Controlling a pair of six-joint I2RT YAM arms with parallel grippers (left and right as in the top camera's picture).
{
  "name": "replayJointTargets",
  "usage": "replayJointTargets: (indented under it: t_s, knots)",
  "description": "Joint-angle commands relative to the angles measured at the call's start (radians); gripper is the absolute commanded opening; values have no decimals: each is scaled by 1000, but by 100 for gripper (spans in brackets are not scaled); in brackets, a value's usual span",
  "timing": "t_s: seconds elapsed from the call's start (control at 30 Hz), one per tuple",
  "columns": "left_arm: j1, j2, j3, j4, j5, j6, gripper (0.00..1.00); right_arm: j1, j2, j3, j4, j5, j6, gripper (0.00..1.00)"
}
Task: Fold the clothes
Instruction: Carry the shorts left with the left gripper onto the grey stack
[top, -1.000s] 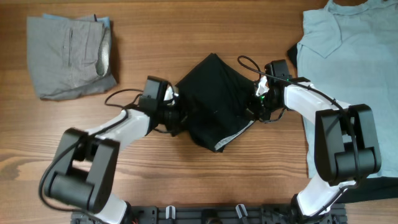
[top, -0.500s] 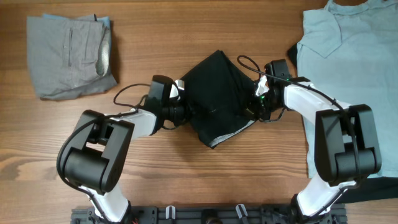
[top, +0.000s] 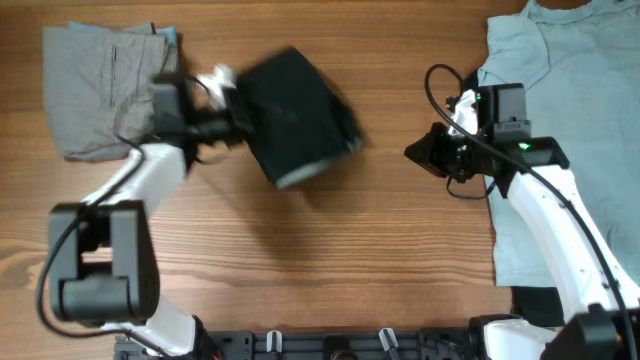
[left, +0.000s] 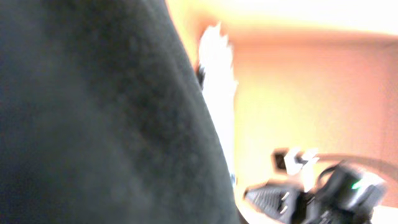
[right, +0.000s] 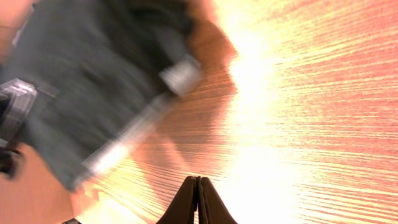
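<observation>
A grey folded garment (top: 110, 90) lies far left on the wooden surface (top: 330, 260). Beside it, the left jaws clamp the edge of the folded black shorts (top: 295, 118). The right jaws are closed on nothing, near the light blue T-shirt (top: 560, 100). Likely the stacking step: next, lay the shorts squarely on the grey garment and release.
</observation>
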Motion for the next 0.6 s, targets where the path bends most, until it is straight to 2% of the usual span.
replayJointTargets:
  t_s: [0.0,0.17,0.27,0.5,0.53,0.57]
  knots:
    - [137,-51,178,35,51,9,4,2,-22,7,-7,13,-3,4]
    - [282,-45,283,51,-112,9,4,2,-20,7,-19,13,-3,4]
    - [365,-39,288,47,-222,9,4,2,-20,7,-22,13,-3,4]
    - [488,74,288,-10,-374,9,4,2,-20,7,-28,13,9,4]
    - [497,98,288,-28,-395,9,5,2,-20,7,-30,13,16,4]
    - [504,116,288,-43,-404,9,12,2,-20,7,-31,13,23,4]
